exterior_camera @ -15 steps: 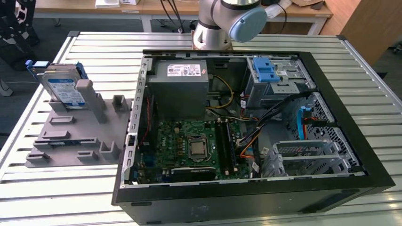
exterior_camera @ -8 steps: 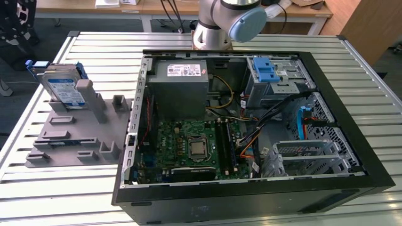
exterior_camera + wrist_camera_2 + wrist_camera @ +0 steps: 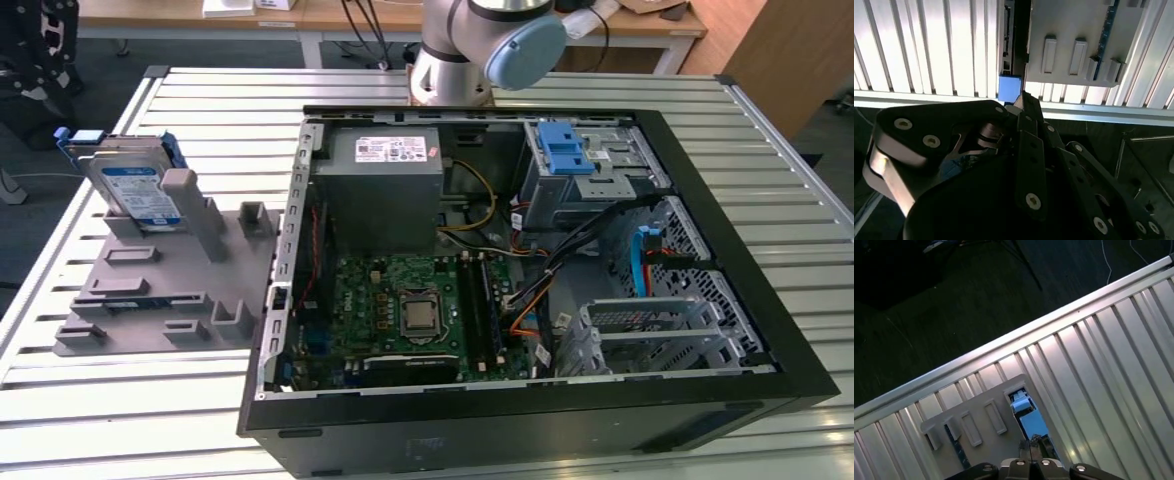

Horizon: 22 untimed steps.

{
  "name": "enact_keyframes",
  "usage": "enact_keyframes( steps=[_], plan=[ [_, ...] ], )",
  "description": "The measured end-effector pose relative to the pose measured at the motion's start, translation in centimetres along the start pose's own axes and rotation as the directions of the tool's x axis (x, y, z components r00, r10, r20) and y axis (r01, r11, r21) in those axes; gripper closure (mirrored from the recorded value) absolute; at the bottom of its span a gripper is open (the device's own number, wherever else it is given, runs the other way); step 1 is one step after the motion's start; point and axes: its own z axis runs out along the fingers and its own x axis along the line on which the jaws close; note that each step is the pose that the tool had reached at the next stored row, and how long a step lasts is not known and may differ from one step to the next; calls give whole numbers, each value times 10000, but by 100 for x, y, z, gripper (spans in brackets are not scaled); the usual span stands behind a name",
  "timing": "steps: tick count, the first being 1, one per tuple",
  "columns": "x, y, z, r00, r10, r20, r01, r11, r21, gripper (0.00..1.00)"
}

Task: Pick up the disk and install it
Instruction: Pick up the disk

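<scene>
One black gripper of jointed metal links [image 3: 1032, 446] hangs pointing downward. In the first wrist view it lies in line with the flat silver-grey disk with a blue-and-white label and a blue plastic bracket [image 3: 1031, 425], seen there from above. The gripper is pressed together. It seems to hold nothing, because in the exterior view the disk stands free and nothing touches it.

The disk stands upright on its edge, leaning against a post at the far end of the grey plastic fixture plate with upright posts [image 3: 187, 275], at the exterior view's left. This posture is probably chosen so that the narrow upper edge is offered to a grasp from above. If the disk lay flat, it would give little to pinch.

The fixture plate rests on the ribbed aluminium table [image 3: 747, 150], just beside the open black computer case [image 3: 534, 440]. The case lies on its side with the open face upward, most likely so that its inside can be reached from above in the same way. Judged from this, the disk is not yet lifted, and the work is at its beginning.
</scene>
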Motion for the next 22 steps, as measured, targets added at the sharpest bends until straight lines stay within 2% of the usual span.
enact_keyframes(
  steps=[4, 9, 13, 15, 16, 17, 21, 22],
  plan=[
    [0, 0, 17, 9973, -735, -13, 735, 9973, -11, 89],
    [1, 0, 32, 9872, -1596, -27, 1596, 9872, -25, 89],
    [1, -1, 35, 9862, -1652, -37, 1652, 9863, -20, 89],
    [1, -1, 38, 9851, -1719, -36, 1719, 9851, -14, 77],
    [1, -1, 43, 9822, -1880, -36, 1880, 9822, -11, 77],
    [1, -1, 46, 9786, -2055, -39, 2055, 9787, -14, 70],
    [2, -1, 73, 9624, -2717, -50, 2717, 9624, -27, 70],
    [1, 0, 88, 9615, -2749, -70, 2748, 9615, -25, 70]
  ],
)
